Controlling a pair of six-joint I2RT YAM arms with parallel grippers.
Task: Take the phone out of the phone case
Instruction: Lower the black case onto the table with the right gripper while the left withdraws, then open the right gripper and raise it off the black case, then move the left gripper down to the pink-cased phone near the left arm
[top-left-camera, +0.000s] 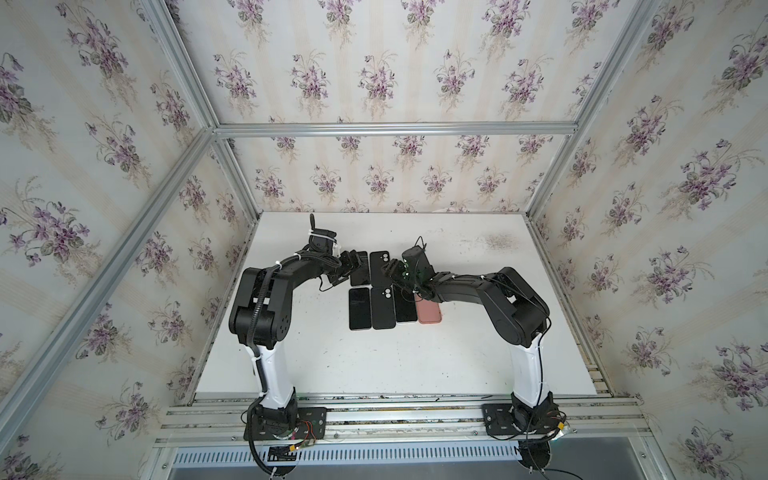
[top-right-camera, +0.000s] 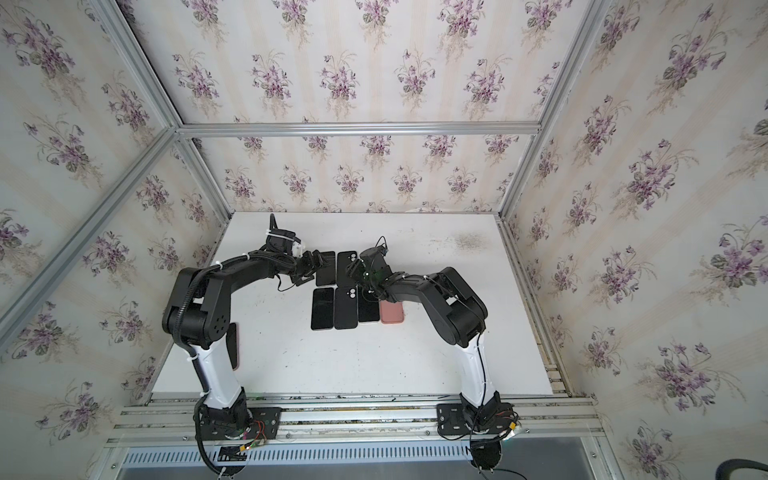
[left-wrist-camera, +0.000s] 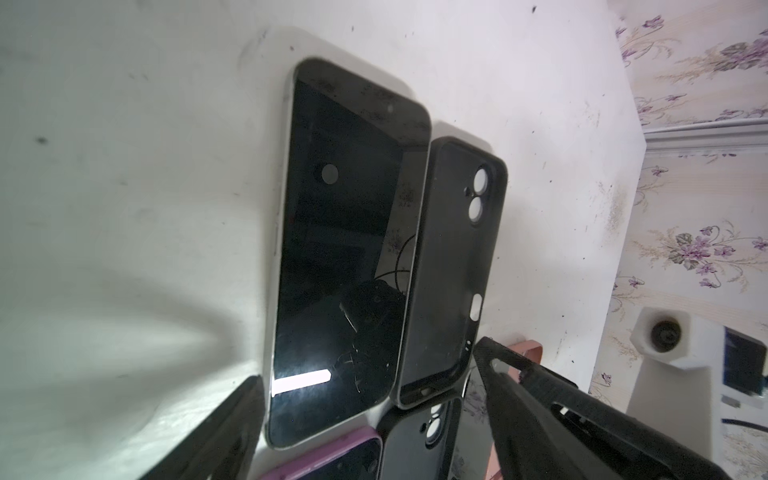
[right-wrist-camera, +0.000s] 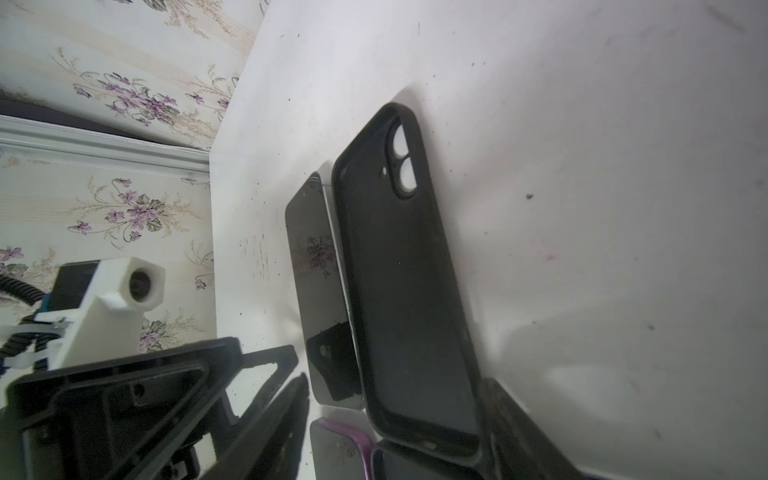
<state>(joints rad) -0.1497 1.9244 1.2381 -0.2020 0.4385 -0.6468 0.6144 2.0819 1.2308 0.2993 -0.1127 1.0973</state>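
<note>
1. While surveying the white table (top-left-camera: 374, 365) in both top views, noted two rows of dark slabs laid flat near its middle, with both arms bent in over the far row.
2. Found the left gripper (left-wrist-camera: 365, 365) spread wide and empty, straddling the near ends of phone and case together, clamping neither.
3. Found the right gripper (right-wrist-camera: 395, 386) likewise parted about the near end of the case. Saw one finger (right-wrist-camera: 523, 432) at or against its rim, but no squeeze. Judged empty.
4. Located the phone (left-wrist-camera: 349, 249) in the far row, screen up, bare pale edge showing, flat on the table, just beside the case.
5. Located the phone case (right-wrist-camera: 403, 291) alongside, open side up, hollow.
6. Spotted a purple-rimmed phone (left-wrist-camera: 328, 461) in the near row, apparently cased. Cannot tell whether part of the job.
7. Checked the lens holes (right-wrist-camera: 407, 179) of the hollow case and saw white table through both. Judged extraction done for this pair, with only the drawing clear of both arms left.
</note>
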